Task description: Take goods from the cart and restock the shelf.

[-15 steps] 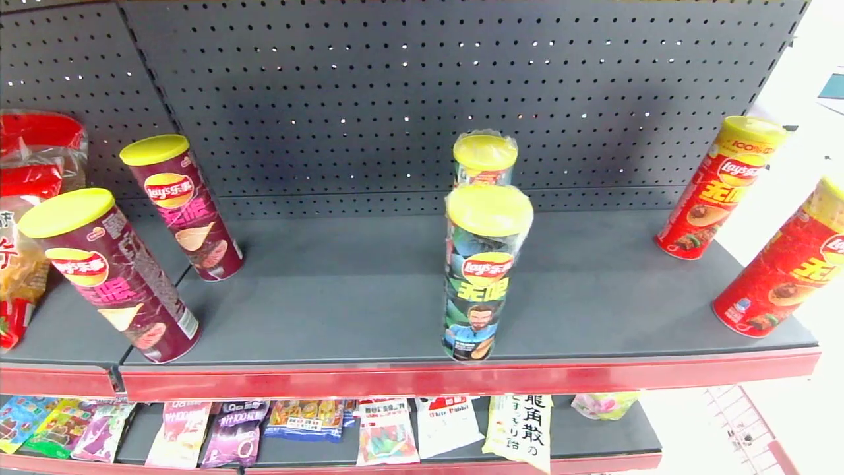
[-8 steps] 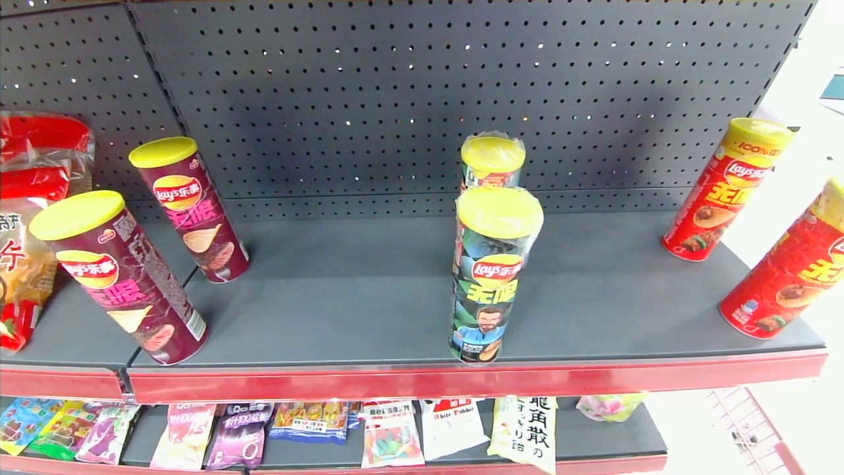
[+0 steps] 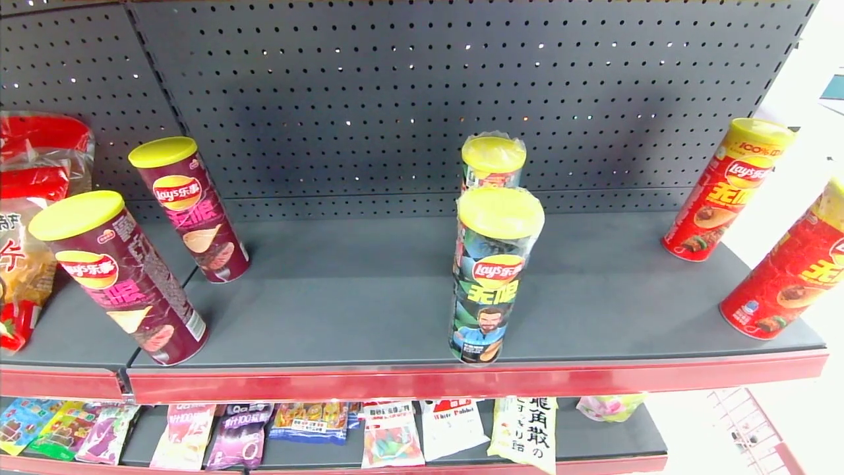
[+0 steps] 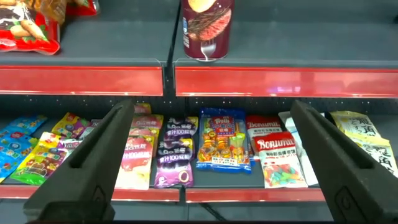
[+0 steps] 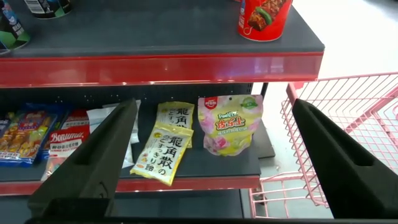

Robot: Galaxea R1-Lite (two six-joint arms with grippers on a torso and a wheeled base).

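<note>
Maroon cardboard chip cans with yellow lids (image 3: 119,277) stand at the left end of the dark grey shelf with a red front lip (image 3: 369,297). Two green film-wrapped cans (image 3: 491,270) stand mid-shelf, one behind the other, and two red cans (image 3: 725,188) stand at the right. A pink wire cart (image 5: 348,79) sits past the shelf's right end. The left tool (image 4: 211,109) and right tool (image 5: 216,106) gape wide, empty.

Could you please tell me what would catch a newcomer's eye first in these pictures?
On the dark upper shelf stand yellow-lidded cans: two maroon cans on the left, a green-patterned pair in the middle, one behind the other, and two red cans at the right end. Below, bright snack bags lie in a row on the lower shelf, and a pink wire cart stands past the shelf's right end.
</note>
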